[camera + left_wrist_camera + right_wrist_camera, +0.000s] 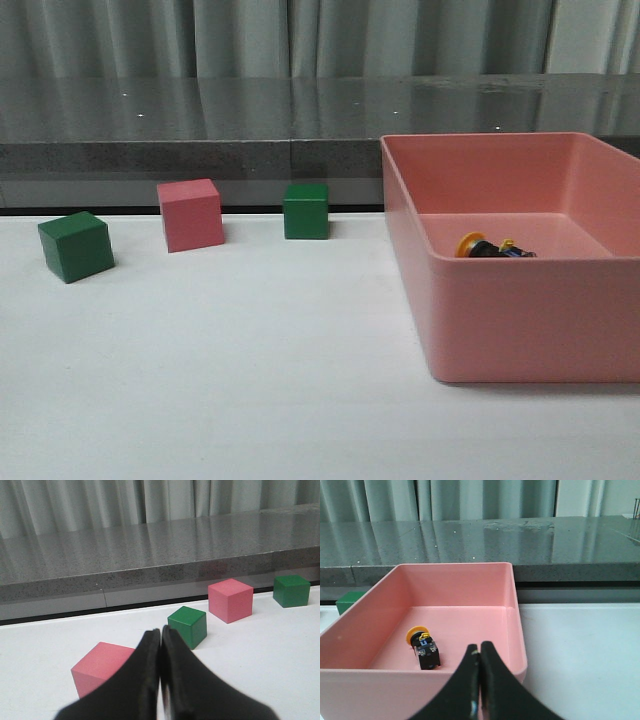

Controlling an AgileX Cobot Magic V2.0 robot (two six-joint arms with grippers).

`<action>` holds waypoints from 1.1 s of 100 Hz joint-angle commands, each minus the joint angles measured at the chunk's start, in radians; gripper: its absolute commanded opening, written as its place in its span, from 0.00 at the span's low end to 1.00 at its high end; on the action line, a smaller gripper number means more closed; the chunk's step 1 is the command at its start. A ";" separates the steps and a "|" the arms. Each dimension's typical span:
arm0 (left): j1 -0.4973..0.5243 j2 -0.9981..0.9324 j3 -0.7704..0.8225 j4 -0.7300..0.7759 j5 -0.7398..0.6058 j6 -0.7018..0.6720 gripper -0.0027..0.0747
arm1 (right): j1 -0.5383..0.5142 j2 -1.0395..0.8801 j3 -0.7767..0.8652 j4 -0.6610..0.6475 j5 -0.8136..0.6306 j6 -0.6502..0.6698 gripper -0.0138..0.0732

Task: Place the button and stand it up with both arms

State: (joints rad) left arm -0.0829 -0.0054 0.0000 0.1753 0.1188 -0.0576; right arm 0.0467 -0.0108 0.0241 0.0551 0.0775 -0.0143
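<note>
Your left gripper [160, 680] and right gripper [480, 685] are both clenched on nothing, fingers pressed together, each hanging low above the white table [250, 380]; neither appears in the front view. The button [423, 646] lies on its side inside the pink bin [520, 330], and your right gripper sits just outside the bin's near wall. Only the left wrist view shows a second pink cube [102, 670] close to that gripper, nearer than the green cube [188, 625].

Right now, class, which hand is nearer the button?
Right. The right hand sits just outside the bin holding the button; the left hand is over by the cubes.
</note>
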 commanded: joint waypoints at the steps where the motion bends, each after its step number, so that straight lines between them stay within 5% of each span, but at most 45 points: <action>1: 0.001 -0.030 0.044 0.001 -0.079 -0.011 0.01 | -0.005 -0.020 -0.012 0.002 -0.086 -0.009 0.07; 15: 0.001 -0.030 0.044 0.001 -0.079 -0.011 0.01 | -0.005 -0.020 -0.014 0.002 -0.118 -0.009 0.07; 33: 0.001 -0.030 0.044 0.001 -0.079 -0.011 0.01 | -0.004 -0.017 -0.059 0.003 -0.353 -0.009 0.07; 65: 0.001 -0.030 0.044 0.001 -0.079 -0.011 0.01 | -0.004 0.344 -0.612 0.013 0.231 -0.009 0.07; 110: 0.001 -0.030 0.044 0.001 -0.079 -0.011 0.01 | 0.032 1.005 -1.041 0.185 0.330 -0.095 0.07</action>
State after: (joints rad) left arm -0.0829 -0.0054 0.0000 0.1753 0.1188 -0.0576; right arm 0.0598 0.9085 -0.9445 0.2250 0.4561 -0.0412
